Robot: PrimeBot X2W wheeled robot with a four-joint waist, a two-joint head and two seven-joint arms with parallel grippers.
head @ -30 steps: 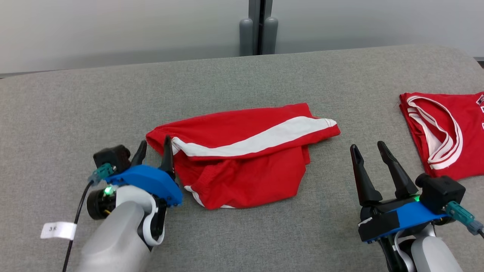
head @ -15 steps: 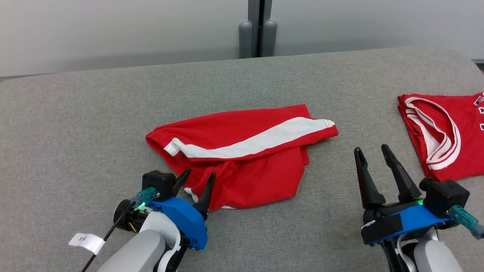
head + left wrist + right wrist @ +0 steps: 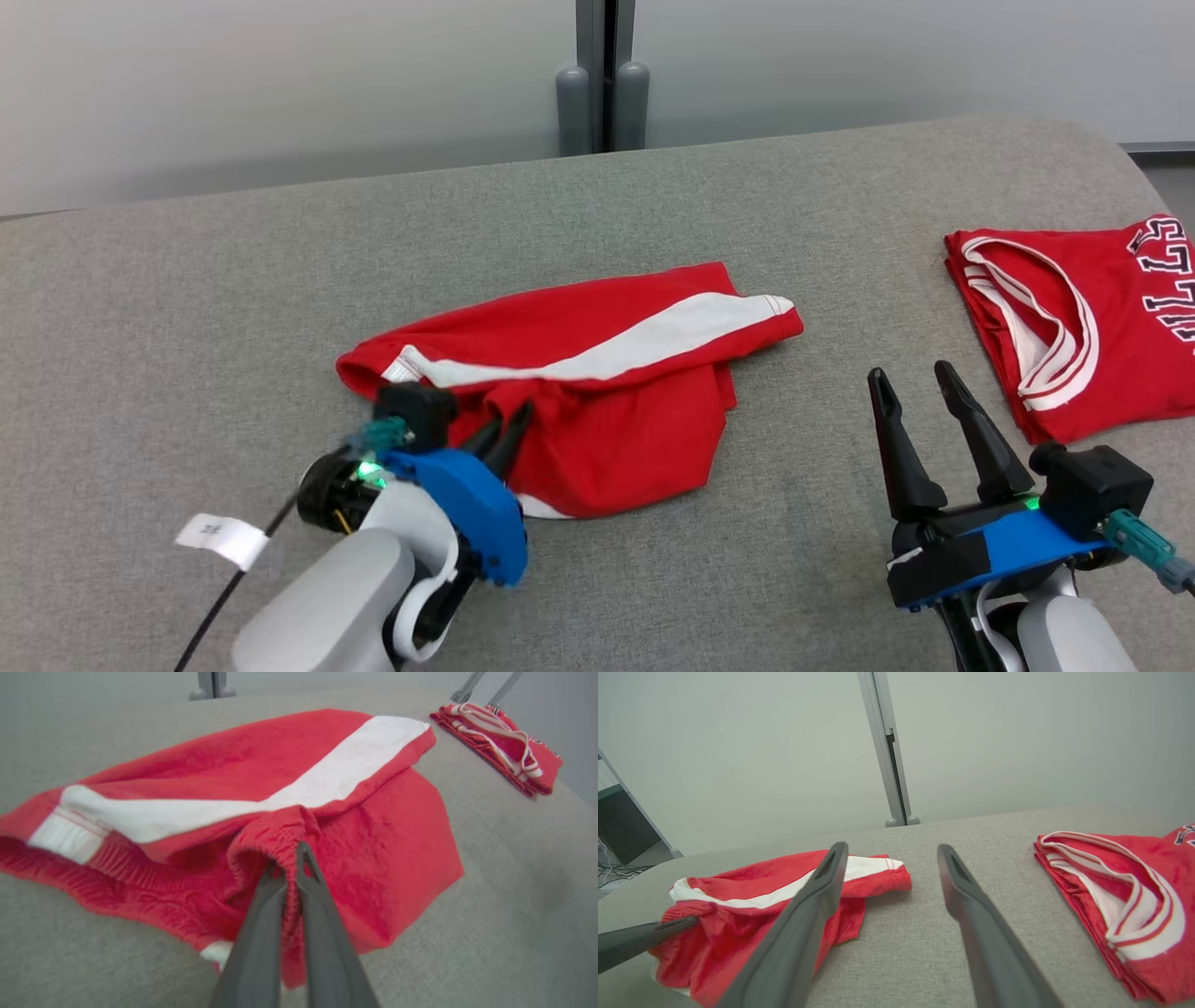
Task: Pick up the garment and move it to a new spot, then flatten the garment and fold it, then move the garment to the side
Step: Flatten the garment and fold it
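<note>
The garment [image 3: 597,373] is a pair of red shorts with a white side stripe, lying crumpled in the middle of the grey table. My left gripper [image 3: 509,431] is shut on a pinch of its red elastic waistband at the near left edge; in the left wrist view the garment [image 3: 383,830] bunches up between the fingertips of the left gripper [image 3: 287,856]. My right gripper [image 3: 910,383] hovers open to the right of the garment, touching nothing. In the right wrist view the garment [image 3: 752,896] lies left of the right gripper [image 3: 889,851].
A second red garment, a folded jersey with white trim [image 3: 1074,327], lies at the table's right edge; it also shows as the jersey [image 3: 1115,896] and the jersey [image 3: 504,742]. A grey post [image 3: 602,93] stands behind the padded grey table [image 3: 233,280].
My left gripper moved from the garment's left end to its near edge, pushed in and shut on the waistband. The head camera shifted slightly. The right gripper stayed put.
</note>
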